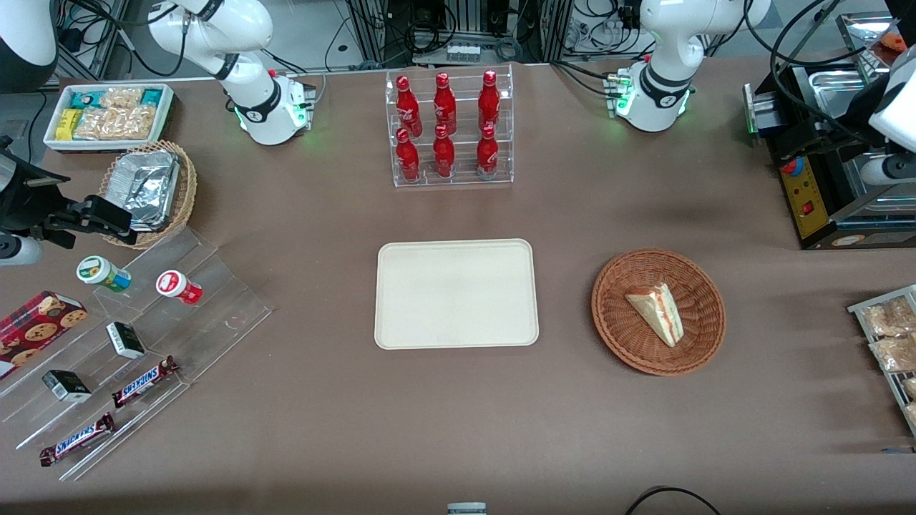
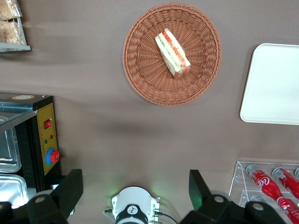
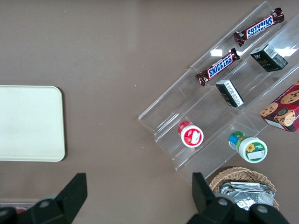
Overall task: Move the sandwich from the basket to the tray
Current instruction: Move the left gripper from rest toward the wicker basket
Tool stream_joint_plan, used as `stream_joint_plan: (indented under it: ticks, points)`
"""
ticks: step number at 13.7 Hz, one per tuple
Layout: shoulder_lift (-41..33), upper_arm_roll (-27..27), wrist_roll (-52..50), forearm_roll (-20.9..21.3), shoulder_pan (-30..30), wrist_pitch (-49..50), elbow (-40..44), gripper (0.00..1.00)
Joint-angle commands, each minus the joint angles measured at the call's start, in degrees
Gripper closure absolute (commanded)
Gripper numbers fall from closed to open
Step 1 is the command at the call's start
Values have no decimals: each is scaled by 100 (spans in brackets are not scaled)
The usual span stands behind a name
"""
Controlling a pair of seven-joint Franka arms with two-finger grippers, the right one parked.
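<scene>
The sandwich (image 1: 657, 311) (image 2: 173, 52), a tan wedge with red and green filling stripes, lies inside the round reddish-brown basket (image 1: 621, 325) (image 2: 140, 70). The cream tray (image 1: 456, 293) (image 2: 273, 84) sits bare beside the basket, toward the parked arm's end. My gripper (image 2: 134, 179) hangs high above the table near its own arm base, well apart from the basket and farther from the front camera. It is open, its black fingers (image 2: 70, 186) spread wide with nothing between them.
A clear rack of red bottles (image 1: 451, 129) (image 2: 271, 182) stands farther from the front camera than the tray. A black machine (image 1: 809, 189) (image 2: 42, 140) and a tray of snack packets (image 1: 887, 336) are at the working arm's end. Acrylic steps with snacks (image 1: 143, 336) lie at the parked arm's end.
</scene>
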State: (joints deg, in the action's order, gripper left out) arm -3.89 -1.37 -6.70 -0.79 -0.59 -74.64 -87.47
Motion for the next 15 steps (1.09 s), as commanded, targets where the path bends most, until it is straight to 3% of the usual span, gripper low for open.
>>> stream_joint_plan:
  ticks: [1, 4, 11, 15]
  points:
    - [-383, 66, 46, 62, -82, -32, -374, 0]
    - [27, 58, -163, 184, -90, -303, -271, 0]
    - [783, 58, -2797, 220, -406, -2552, -1412, 0]
    - [1399, 58, -4214, 220, -653, -3476, -1588, 0]
